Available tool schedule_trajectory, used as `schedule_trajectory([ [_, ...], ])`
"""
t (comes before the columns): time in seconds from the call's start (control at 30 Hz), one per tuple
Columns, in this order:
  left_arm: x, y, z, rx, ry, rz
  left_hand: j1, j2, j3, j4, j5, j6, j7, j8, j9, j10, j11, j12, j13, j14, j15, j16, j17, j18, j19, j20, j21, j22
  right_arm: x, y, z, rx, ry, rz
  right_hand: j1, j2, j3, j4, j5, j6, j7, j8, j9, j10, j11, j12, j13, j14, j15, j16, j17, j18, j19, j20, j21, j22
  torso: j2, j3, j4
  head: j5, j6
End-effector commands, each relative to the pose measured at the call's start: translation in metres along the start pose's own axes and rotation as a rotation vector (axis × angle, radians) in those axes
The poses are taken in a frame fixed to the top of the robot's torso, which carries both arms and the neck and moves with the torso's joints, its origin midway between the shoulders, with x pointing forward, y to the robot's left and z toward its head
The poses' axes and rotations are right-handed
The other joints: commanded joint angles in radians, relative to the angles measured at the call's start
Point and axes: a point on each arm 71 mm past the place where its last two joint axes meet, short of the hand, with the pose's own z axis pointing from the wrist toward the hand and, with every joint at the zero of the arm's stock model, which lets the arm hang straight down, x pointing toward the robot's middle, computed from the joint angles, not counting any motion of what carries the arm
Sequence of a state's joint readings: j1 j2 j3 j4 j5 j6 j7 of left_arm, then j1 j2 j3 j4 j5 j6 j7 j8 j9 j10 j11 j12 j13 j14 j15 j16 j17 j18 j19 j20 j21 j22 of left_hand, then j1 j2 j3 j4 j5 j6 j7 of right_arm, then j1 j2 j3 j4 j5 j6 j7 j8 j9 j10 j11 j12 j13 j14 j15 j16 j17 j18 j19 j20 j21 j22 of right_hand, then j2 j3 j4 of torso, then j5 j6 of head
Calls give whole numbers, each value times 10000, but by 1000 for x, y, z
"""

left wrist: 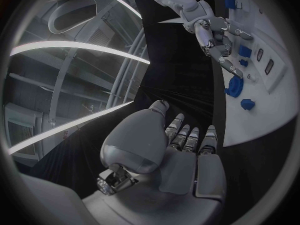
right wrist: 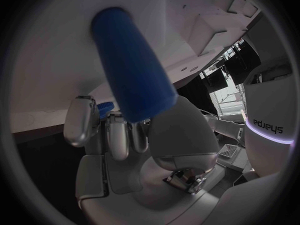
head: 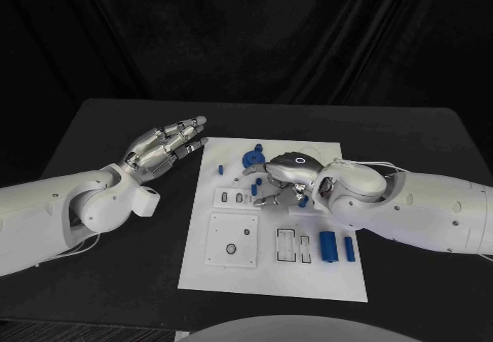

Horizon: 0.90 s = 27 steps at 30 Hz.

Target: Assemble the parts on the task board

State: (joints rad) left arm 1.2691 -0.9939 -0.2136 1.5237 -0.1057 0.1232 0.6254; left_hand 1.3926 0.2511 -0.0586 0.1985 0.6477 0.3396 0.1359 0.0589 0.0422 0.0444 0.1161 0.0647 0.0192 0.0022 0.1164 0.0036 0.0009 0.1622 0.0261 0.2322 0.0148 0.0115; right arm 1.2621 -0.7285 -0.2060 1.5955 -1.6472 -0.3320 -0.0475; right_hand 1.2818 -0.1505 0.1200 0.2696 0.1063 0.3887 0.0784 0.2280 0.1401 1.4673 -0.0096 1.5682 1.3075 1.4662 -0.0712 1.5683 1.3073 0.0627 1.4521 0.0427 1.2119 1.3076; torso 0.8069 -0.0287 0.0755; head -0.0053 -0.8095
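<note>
Right hand (head: 291,178) over task board (head: 272,278): fingers off blue peg (right wrist: 131,65), plain from wrist | left hand (head: 164,148) at 9 o'clock, fingers released.

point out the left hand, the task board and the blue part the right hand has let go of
left hand (head: 164,147), head view, back of the hand
task board (head: 272,281), head view, bare near end of the plate
blue part (right wrist: 132,70), right wrist view, middle of its body
</note>
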Motion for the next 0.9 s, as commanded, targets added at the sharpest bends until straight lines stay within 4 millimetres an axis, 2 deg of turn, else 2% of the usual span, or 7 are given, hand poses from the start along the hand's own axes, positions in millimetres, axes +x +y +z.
schedule_trajectory([
  [0.03,0,-1,-1,123,18,-76,-97,17,65,-31,34,-4,52,47,5,6,52,5,-3,-22,72,-36,-9,189,-18,84,34,14,-3,2,-4,-294,-583,-18,57,-259,-143,238,-145,-220,-41,-227,-173,1035,-81,26,2633,1046,-69,25,2635,108,7,-90,-46,1650,0,0,1,39,30],
  [0.2,-1,-2,-2,213,-76,269,-25,-139,142,-218,-3,31,40,64,11,3,38,2,-3,-22,63,-36,-9,193,-12,93,38,15,-19,3,-10,-472,-1384,12,-121,-607,-469,285,-482,-278,-75,-374,-319,1035,-114,26,2633,1046,-97,25,2635,101,30,-122,-29,1662,-2,3,0,73,88],
  [0.4,-1,-7,-9,465,-48,1821,389,-741,1233,-1449,-2256,-277,-141,27,-18,39,-35,43,3,-22,-9,-36,-9,200,44,76,85,36,-63,-4,-23,-373,-2380,442,-791,-281,-1167,284,-551,21,-30,-347,-382,941,-90,-82,2527,1020,-89,-39,2521,113,-3,-131,-142,1640,-1,14,0,83,100],
  [0.53,-3,-11,-16,552,-252,2360,-786,-1284,-8,169,-5029,-145,-112,103,1,214,-30,258,46,-22,-66,-36,-9,197,125,94,148,63,-99,-11,-36,-284,-2891,1172,-1074,-667,-1944,310,-520,-94,17,-474,-486,884,-53,-148,2461,998,-60,-90,2432,119,-29,-109,-202,1629,-4,20,-1,71,100],
  [0.63,-5,-15,-22,540,-537,2684,-1595,-1705,-816,890,-5897,-268,-28,82,-13,179,37,297,44,7,-7,-18,5,198,217,146,224,97,-125,-19,-48,-137,-3379,1611,-1258,-596,-2713,304,-511,-86,13,-521,-541,879,-48,-155,2453,999,-49,-88,2435,110,-18,-94,-165,1644,6,31,2,62,166],
  [0.8,-8,-32,-20,457,-1005,3907,-1696,-1951,-1043,921,-5680,-149,-67,130,1,1222,620,1550,267,1017,391,470,294,195,1137,348,888,406,-151,-36,-64,464,-3928,1975,-1581,-582,-3463,321,-500,-64,-3,-565,-598,866,-69,-172,2435,1000,-70,-86,2439,112,-20,-106,-174,1646,-5,21,-2,31,293],
  [0.9,-7,-47,-10,230,-962,5024,-1637,-1981,-1114,910,-5509,215,-61,223,50,3543,1104,4082,909,5077,688,2573,1556,151,4262,545,2950,1337,-156,-45,-72,887,-3823,2103,-1642,-352,-3289,314,-522,92,29,-511,-590,855,-44,-184,2422,996,-52,-95,2422,113,-26,-100,-195,1643,-6,23,-19,-50,307],
])
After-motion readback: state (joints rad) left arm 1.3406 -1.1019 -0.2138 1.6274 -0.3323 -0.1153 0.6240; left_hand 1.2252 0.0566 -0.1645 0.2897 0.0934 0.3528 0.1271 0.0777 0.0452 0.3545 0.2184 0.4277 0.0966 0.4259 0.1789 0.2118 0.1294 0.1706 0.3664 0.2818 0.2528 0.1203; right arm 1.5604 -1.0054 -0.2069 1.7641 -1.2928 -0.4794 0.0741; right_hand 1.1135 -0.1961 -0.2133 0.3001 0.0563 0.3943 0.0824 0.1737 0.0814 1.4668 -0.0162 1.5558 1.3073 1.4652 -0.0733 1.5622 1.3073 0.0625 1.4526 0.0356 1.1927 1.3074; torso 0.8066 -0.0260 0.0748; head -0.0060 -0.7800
